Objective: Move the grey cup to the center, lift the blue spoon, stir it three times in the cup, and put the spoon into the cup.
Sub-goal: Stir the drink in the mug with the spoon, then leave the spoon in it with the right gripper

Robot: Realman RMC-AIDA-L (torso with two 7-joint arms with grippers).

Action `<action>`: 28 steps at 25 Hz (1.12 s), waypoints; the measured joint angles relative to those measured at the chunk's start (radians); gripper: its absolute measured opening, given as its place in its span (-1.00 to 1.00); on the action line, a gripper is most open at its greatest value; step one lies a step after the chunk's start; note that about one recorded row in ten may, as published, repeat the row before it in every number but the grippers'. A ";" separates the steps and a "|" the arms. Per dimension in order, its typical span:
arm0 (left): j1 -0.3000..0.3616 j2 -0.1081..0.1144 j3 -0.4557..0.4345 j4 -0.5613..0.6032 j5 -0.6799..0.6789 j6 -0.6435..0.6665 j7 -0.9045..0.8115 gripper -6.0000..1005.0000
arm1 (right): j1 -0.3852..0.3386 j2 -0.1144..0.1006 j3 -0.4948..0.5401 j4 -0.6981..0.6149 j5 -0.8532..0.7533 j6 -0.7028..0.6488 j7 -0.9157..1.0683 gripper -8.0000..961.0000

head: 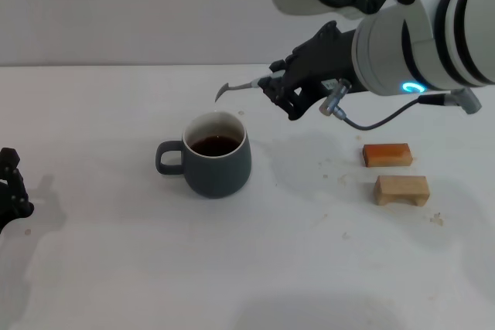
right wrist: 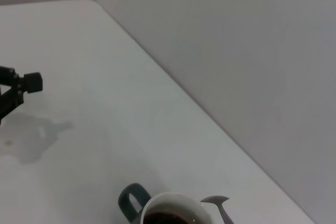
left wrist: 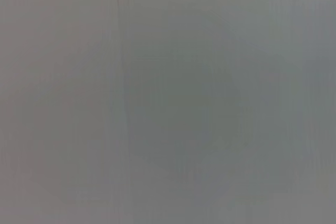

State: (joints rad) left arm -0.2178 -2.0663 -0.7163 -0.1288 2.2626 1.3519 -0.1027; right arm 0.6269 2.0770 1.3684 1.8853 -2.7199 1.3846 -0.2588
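Observation:
The grey cup [head: 216, 166] stands near the middle of the white table, handle toward my left, with dark liquid inside. My right gripper [head: 272, 83] is shut on the blue spoon [head: 241, 85] and holds it in the air just behind and right of the cup's rim. The spoon's grey metal neck and bowl show; the handle is partly hidden in the fingers. The right wrist view shows the cup [right wrist: 157, 208] with the spoon bowl [right wrist: 219, 204] beside its rim. My left gripper [head: 11, 191] is parked at the table's far left. The left wrist view shows only blank grey.
Two small wooden blocks lie to the right of the cup, an orange-brown one [head: 387, 154] and a paler one [head: 401, 189] in front of it. A grey wall runs along the table's back edge. The left gripper [right wrist: 16, 90] also shows far off in the right wrist view.

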 joint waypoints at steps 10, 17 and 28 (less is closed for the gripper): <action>0.003 0.000 0.000 0.000 0.000 0.004 0.000 -0.99 | -0.017 0.002 -0.044 -0.055 0.000 -0.008 0.008 -0.65; 0.005 0.000 0.000 0.000 0.000 0.010 0.000 -0.99 | -0.009 0.003 -0.072 -0.134 0.004 -0.055 0.008 -0.65; 0.008 0.000 0.000 0.000 0.000 0.012 0.000 -0.99 | 0.031 0.003 -0.095 -0.276 0.076 -0.121 0.000 -0.65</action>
State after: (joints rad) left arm -0.2101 -2.0663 -0.7163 -0.1288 2.2626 1.3643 -0.1027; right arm 0.6578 2.0801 1.2737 1.6095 -2.6438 1.2634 -0.2586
